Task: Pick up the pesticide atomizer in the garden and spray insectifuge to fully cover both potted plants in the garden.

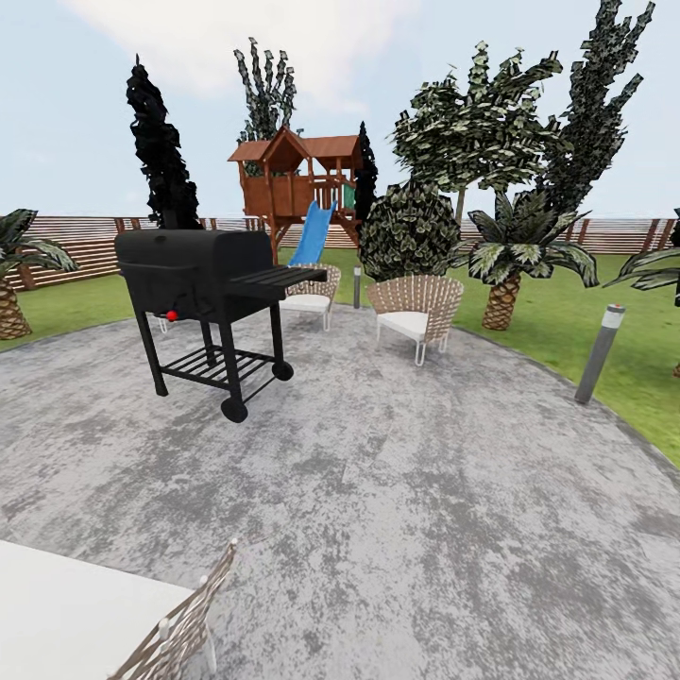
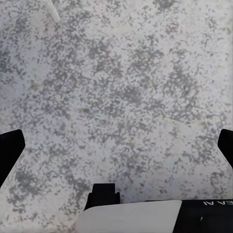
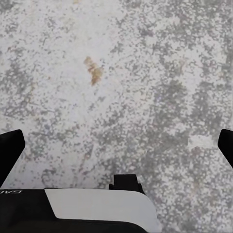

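Hanging over bare paving, the left gripper point(image 2: 116, 145) shows its two dark fingertips spread to the edges of the left wrist view, released and holding nothing; the right gripper point(image 3: 116, 145) is spread the same way in the right wrist view, also empty, above mottled grey stone marked by a small rust-coloured stain point(image 3: 93, 70).

Outward from the arms, the head view looks across the round grey paved patio point(image 1: 397, 491). At seven o'clock a white seat cushion and the woven back of a wicker chair point(image 1: 184, 623) cut into the corner. At eleven o'clock stands a black barbecue grill point(image 1: 203, 283) on wheels, with a red knob. Two more wicker armchairs sit toward twelve o'clock, one point(image 1: 416, 312) just right of centre and one point(image 1: 307, 293) partly behind the grill's side shelf. A grey bollard lamp point(image 1: 601, 351) stands at the patio's edge at two o'clock, a palm point(image 1: 510, 255) beyond it on the lawn point(image 1: 567, 321). A wooden play tower with a blue slide point(image 1: 302, 189) rises before the slatted fence point(image 1: 66, 241) at twelve o'clock.

The pesticide atomizer and the two potted plants cannot be made out from this spot, so their whereabouts are unknown. The step in hand looks like the search: the robot appears to be travelling the garden, nothing picked up. The next move likely calls for turning or driving on until the small white sprayer appears, then approaching it with one spread gripper.
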Controlling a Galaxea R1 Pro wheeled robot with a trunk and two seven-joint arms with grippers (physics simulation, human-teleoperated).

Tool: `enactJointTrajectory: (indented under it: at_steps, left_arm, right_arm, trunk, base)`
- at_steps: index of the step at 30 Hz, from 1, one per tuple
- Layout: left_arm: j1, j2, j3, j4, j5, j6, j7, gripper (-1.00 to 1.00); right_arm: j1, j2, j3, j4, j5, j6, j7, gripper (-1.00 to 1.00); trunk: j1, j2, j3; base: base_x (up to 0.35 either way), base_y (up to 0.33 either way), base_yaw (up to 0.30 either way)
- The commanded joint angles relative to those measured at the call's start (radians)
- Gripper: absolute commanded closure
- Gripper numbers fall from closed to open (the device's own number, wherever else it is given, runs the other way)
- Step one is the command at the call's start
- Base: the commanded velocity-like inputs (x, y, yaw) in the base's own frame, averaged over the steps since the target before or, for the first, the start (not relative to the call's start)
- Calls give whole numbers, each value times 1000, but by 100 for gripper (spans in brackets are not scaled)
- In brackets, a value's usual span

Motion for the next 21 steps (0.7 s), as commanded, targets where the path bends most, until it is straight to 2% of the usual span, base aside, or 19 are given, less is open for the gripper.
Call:
enactJointTrajectory:
  at_steps: [1, 17, 21]
  left_arm:
    - [-1, 0, 0, 1, 0, -3, -1, -100]
    - [-1, 0, 0, 1, -1, -3, 2, -100]
    - [-1, 0, 0, 1, -1, -3, 3, -100]
  right_arm:
    - [0, 0, -1, 0, -1, -2, 0, -100]
    - [-1, -1, -1, 0, -1, -2, -2, -100]
    - [-1, 0, -1, 0, -1, -2, -2, -100]
  trunk:
    - [0, 0, -1]
    - [0, 0, -1]
    - [0, 0, -1]
  base:
    - [0, 0, 0]
    - [1, 0, 0]
    - [98, 0, 0]
